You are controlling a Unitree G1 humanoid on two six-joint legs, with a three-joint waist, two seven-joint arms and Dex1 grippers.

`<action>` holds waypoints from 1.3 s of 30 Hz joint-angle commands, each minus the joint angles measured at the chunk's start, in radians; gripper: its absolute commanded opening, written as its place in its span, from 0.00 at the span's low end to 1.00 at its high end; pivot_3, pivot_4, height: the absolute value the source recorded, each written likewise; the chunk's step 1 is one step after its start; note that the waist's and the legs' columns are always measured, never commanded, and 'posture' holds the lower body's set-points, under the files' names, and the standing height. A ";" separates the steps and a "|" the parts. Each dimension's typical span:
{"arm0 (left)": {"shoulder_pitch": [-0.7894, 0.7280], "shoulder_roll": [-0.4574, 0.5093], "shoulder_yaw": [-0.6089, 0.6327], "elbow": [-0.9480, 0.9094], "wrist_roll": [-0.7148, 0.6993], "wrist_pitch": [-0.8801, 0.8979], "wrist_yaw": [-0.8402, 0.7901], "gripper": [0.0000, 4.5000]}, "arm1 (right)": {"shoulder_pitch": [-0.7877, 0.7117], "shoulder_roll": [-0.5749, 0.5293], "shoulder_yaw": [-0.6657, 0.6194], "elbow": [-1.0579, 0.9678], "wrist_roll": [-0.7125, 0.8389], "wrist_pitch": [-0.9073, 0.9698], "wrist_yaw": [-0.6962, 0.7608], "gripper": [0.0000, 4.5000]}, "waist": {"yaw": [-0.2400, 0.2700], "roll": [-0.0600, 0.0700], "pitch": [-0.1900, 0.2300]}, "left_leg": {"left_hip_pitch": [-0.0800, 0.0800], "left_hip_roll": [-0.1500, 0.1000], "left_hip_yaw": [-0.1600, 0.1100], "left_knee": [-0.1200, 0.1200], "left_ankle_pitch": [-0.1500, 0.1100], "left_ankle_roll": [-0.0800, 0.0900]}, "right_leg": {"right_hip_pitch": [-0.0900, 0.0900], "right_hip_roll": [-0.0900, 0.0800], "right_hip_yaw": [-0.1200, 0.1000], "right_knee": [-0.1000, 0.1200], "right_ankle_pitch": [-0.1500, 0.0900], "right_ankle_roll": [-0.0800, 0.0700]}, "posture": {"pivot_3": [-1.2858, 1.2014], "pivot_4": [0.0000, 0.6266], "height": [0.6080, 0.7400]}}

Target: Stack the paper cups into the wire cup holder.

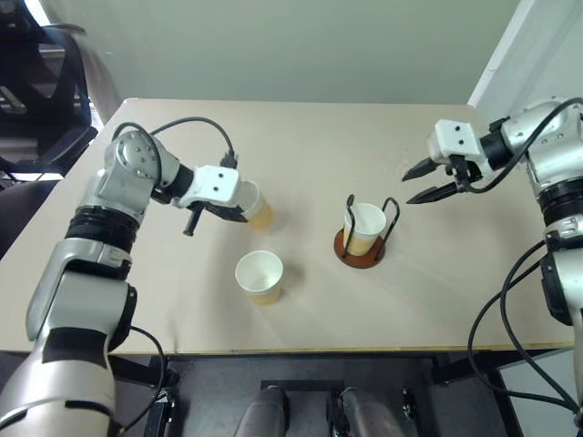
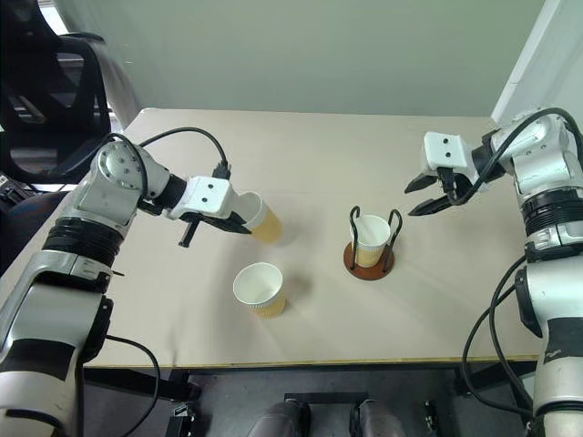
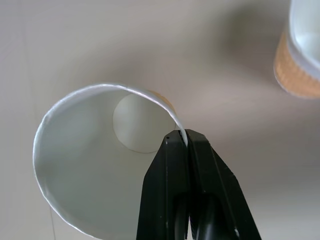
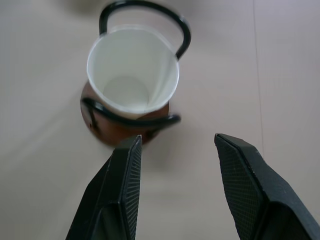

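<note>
While three paper cups (image 1: 260, 276) show (one in wire cup holder (image 1: 360, 251)), left end effector (image 1: 239, 208) clamps one, right end effector (image 1: 412, 182) apart.

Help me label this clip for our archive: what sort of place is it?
Probably an office or lab test space: a plain beige table set against a bare wall, a black office chair beside it, and just paper cups and a wire cup holder laid out.
</note>
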 commanded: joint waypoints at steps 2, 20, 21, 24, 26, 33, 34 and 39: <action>-0.085 0.051 -0.042 -0.048 -0.069 0.049 -0.042 0.00 | -0.040 -0.021 -0.009 0.036 -0.017 -0.051 0.004 0.51 | -0.001 0.000 0.000 | 0.000 0.000 0.000 0.000 0.000 0.000 | 0.000 0.000 0.000 0.000 0.000 0.000 | 0.52 0.24 1.00; -0.245 0.042 -0.118 -0.023 -0.200 0.127 -0.042 0.00 | -0.029 -0.038 -0.009 -0.034 0.176 0.226 0.004 0.51 | -0.003 0.000 0.000 | 0.000 0.000 0.000 -0.001 0.000 0.001 | 0.000 0.000 0.000 -0.002 0.000 0.000 | 0.52 0.24 1.00; -0.250 0.039 -0.118 -0.021 -0.206 0.133 -0.042 0.00 | -0.031 -0.046 -0.005 -0.052 0.197 0.249 0.004 0.51 | -0.003 0.000 0.000 | -0.001 0.000 0.000 -0.001 0.000 0.001 | 0.000 0.000 0.000 -0.002 0.000 0.000 | 0.52 0.24 1.00; -0.277 0.024 -0.116 -0.002 -0.217 0.149 -0.042 0.00 | -0.034 -0.070 0.006 -0.097 0.252 0.314 0.004 0.51 | 0.000 0.000 0.000 | -0.001 0.000 0.000 -0.001 0.000 0.001 | 0.000 0.000 0.000 -0.002 0.000 0.000 | 0.52 0.24 1.00; -0.302 0.011 -0.112 0.020 -0.215 0.150 -0.042 0.00 | -0.027 -0.083 0.012 -0.109 0.259 0.318 0.004 0.51 | 0.003 0.000 0.000 | -0.002 0.000 0.000 0.000 0.000 0.001 | 0.000 0.000 0.000 -0.003 0.000 0.000 | 0.52 0.24 1.00; -0.438 -0.081 -0.115 0.134 -0.189 0.132 -0.042 0.00 | -0.010 -0.106 0.025 -0.131 0.261 0.324 0.004 0.51 | 0.006 0.000 0.000 | -0.003 0.000 0.000 0.000 0.000 0.003 | 0.000 -0.001 0.000 -0.004 0.000 0.001 | 0.52 0.24 1.00; -0.457 -0.098 -0.115 0.152 -0.184 0.128 -0.042 0.00 | -0.010 -0.107 0.026 -0.132 0.260 0.326 0.004 0.51 | 0.006 0.000 0.000 | -0.003 -0.001 0.000 0.000 0.000 0.003 | 0.000 0.000 0.000 -0.004 0.000 0.001 | 0.52 0.24 1.00; -0.503 -0.166 -0.126 0.209 -0.172 0.104 -0.042 0.00 | -0.009 -0.107 0.020 -0.140 0.255 0.344 0.004 0.51 | 0.004 0.001 0.001 | -0.004 0.000 0.001 0.000 -0.001 0.004 | 0.000 -0.001 0.000 -0.007 0.000 0.003 | 0.52 0.24 1.00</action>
